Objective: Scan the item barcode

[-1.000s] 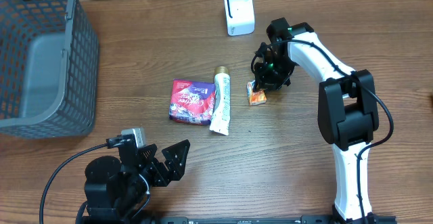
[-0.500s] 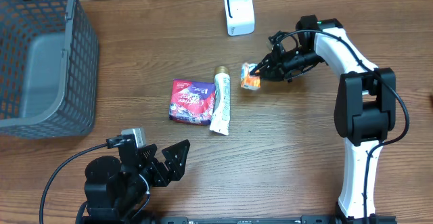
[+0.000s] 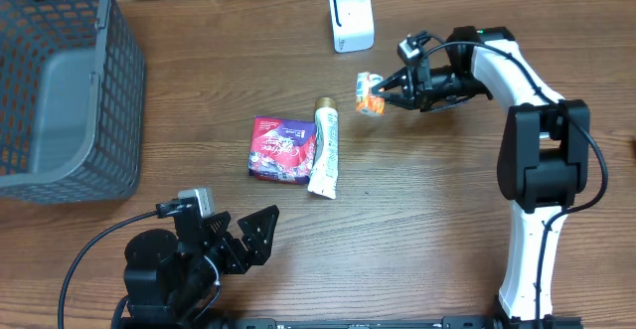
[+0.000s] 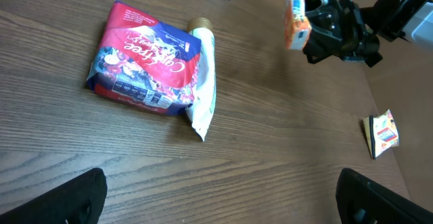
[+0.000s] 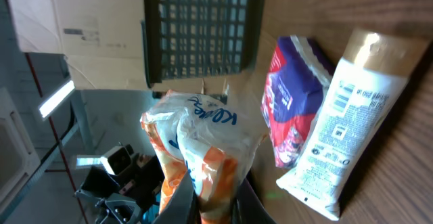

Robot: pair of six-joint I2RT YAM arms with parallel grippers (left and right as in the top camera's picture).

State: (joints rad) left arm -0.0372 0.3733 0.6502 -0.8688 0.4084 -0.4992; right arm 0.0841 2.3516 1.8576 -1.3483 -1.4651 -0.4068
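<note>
Packet [image 3: 370, 93] is hanging off the table [image 3: 417, 230] in the right gripper [image 3: 384, 94], whose jaws are pinching together on one end of it. It is sitting toward the far side, just near and right of the scanner [image 3: 351, 18] and apart from it. The scanner is standing upright at the far edge, around the middle.

The step in hand appears to be the carry to the scanner: the pick is done and the presenting is not yet happening. The next move is likely calling for a short travel further and left, plus a turn of the wrist so that the barcode is facing the scanner's window. No view is showing a barcode on the packet, so which face needs presenting cannot be told.

The packet is looking small and crumpled, made of thin glossy film, white above and orange below with blue lettering. Being soft, it is probably going to flop or crease in the grip, which could hide the code.

The left gripper [image 3: 238, 240] is resting at the near left with its jaws wide apart, holding nothing. The tube [image 3: 325, 150] and pouch [image 3: 281, 150] are lying side by side mid-table.
</note>
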